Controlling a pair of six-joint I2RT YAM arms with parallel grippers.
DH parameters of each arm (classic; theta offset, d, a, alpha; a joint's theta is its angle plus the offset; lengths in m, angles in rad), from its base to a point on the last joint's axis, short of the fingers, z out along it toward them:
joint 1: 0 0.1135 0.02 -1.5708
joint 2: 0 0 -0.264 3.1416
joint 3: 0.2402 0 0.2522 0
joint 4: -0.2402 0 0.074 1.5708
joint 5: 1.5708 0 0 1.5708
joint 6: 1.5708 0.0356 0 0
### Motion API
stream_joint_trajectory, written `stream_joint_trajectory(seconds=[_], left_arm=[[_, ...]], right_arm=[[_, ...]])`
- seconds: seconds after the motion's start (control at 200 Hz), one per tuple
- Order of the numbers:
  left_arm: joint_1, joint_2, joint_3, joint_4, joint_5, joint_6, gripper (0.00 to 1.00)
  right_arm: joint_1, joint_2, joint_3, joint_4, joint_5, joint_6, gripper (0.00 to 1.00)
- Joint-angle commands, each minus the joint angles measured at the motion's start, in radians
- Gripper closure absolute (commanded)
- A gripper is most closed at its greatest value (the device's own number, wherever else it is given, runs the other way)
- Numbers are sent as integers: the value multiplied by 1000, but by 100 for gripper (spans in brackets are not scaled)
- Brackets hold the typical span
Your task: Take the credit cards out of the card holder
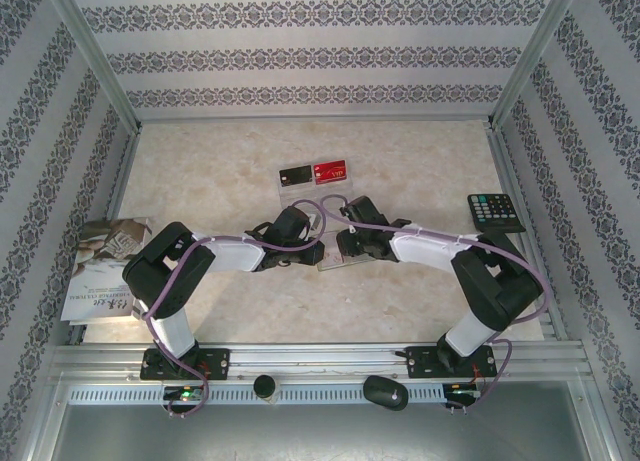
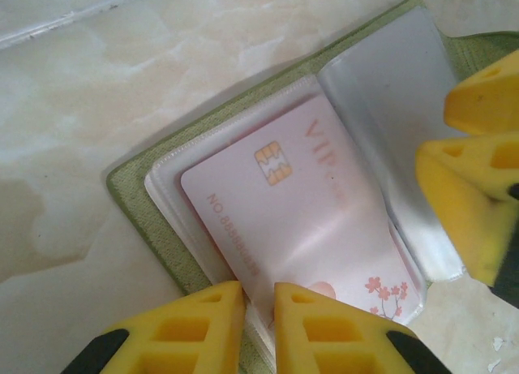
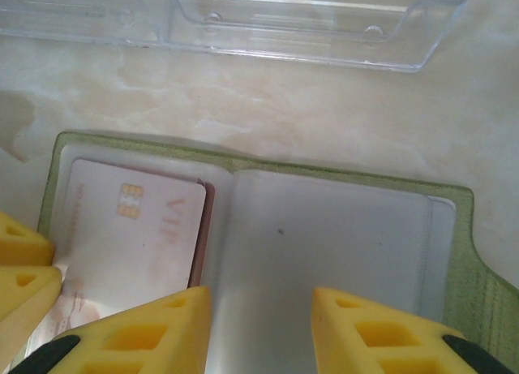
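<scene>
The olive-green card holder (image 2: 134, 197) (image 3: 480, 283) lies open on the table, pale sleeves facing up. A pink credit card (image 2: 284, 204) (image 3: 134, 228) with a gold chip and "VIP" lettering sits in its left sleeve. My left gripper (image 2: 259, 297) is part open at the near edge of that card and sleeve. My right gripper (image 3: 261, 305) stands open over the empty right sleeve, its fingers (image 2: 470, 171) also at the right of the left wrist view. In the top view both grippers (image 1: 322, 243) meet at the table's middle. A black card (image 1: 294, 175) and a red card (image 1: 330, 169) lie beyond them.
A clear plastic tray (image 3: 308, 25) (image 2: 65, 17) lies just beyond the holder. A black calculator (image 1: 495, 211) sits at the right and a printed booklet (image 1: 105, 266) at the left edge. Patterned walls enclose the table on three sides.
</scene>
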State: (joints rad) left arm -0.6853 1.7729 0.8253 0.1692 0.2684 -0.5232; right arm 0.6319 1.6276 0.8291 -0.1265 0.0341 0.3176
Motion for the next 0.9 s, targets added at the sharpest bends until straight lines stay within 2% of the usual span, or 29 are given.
stream_joint_trajectory(seconds=[0.0,0.724,0.894], left_arm=[[1,48,-8,-104,20,24,83],[6,54,-5,-105,26,28,83],[7,51,-9,-107,24,28,83]], right_arm=[[-2,30,37,6,12,0,62],[37,94,58,11,-8,8,61],[34,124,55,-14,27,12,61]])
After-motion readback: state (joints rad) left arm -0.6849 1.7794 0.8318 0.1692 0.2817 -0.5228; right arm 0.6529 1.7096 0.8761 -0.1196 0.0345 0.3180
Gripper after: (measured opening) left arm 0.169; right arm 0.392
